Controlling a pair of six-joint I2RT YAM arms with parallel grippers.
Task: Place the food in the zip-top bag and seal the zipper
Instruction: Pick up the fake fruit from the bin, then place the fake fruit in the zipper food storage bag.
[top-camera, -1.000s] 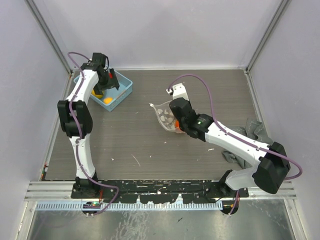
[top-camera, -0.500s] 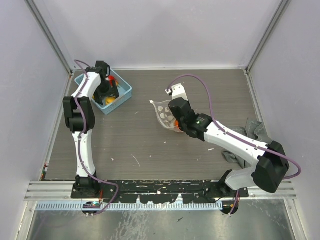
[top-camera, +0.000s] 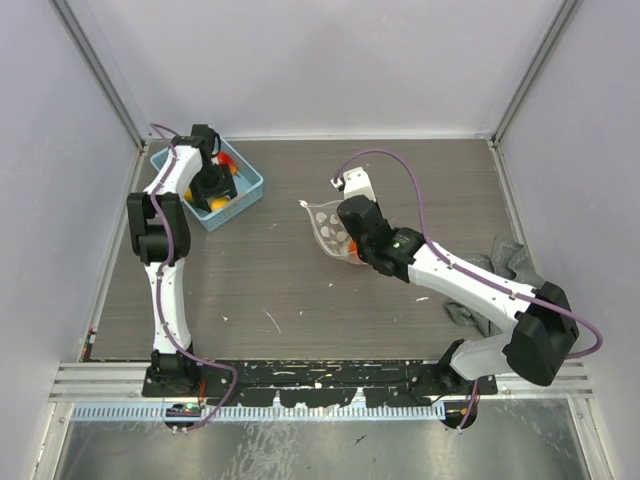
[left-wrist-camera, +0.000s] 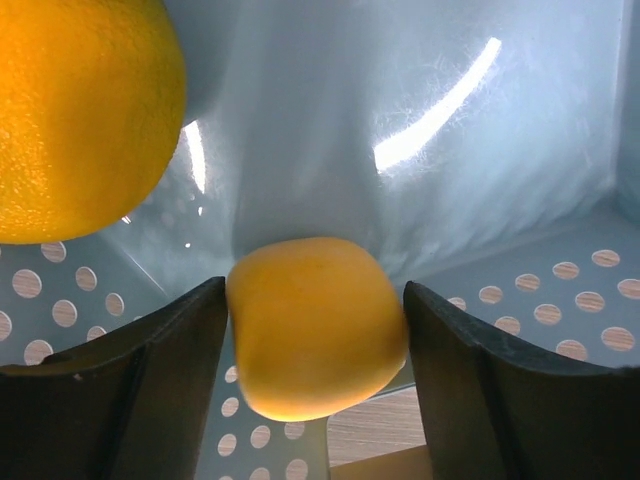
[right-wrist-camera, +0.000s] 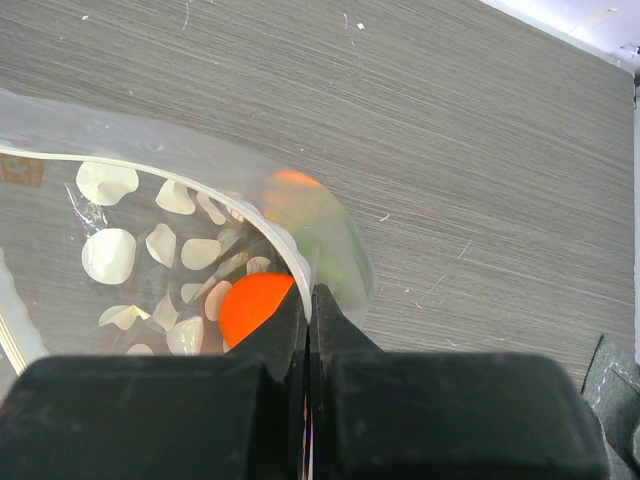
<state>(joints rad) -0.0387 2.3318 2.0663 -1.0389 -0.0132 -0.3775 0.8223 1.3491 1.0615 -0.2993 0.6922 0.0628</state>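
My left gripper (top-camera: 213, 185) is down inside the light-blue basket (top-camera: 247, 184). In the left wrist view its fingers (left-wrist-camera: 150, 380) touch both sides of a yellow fruit (left-wrist-camera: 315, 325), and a larger orange fruit (left-wrist-camera: 70, 110) lies beside it. The clear zip-top bag (top-camera: 328, 225) with white flecks lies mid-table. My right gripper (top-camera: 350, 245) is shut on its mouth edge. In the right wrist view the gripper (right-wrist-camera: 310, 300) pinches the zipper strip (right-wrist-camera: 180, 180), holding the bag (right-wrist-camera: 130, 240) open. An orange fruit (right-wrist-camera: 252, 305) and a green one (right-wrist-camera: 330, 235) show through the plastic.
The basket stands at the back left near the wall and holds a red fruit (top-camera: 230, 160) too. A grey cloth (top-camera: 505, 262) lies at the right edge under the right arm. Small white scraps dot the wooden tabletop (top-camera: 270, 270).
My left gripper has gone down into the basket and now brackets the yellow fruit. The basket has shifted slightly. The right arm and the bag have stayed still.
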